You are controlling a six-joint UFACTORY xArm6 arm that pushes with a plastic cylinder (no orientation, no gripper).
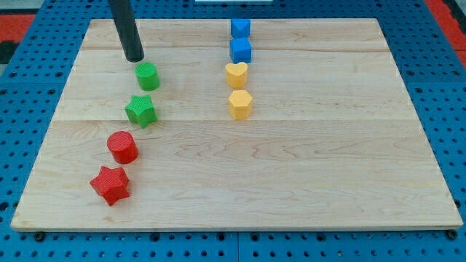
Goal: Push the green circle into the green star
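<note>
The green circle is a short cylinder on the wooden board, left of centre near the view's top. The green star lies just below it with a small gap between them. My tip is the lower end of the dark rod, just above and slightly left of the green circle, close to it or touching its upper edge.
A red cylinder and a red star lie below the green star. A blue cube, a second blue block, a yellow heart and a yellow hexagon form a column right of centre. The board lies on blue pegboard.
</note>
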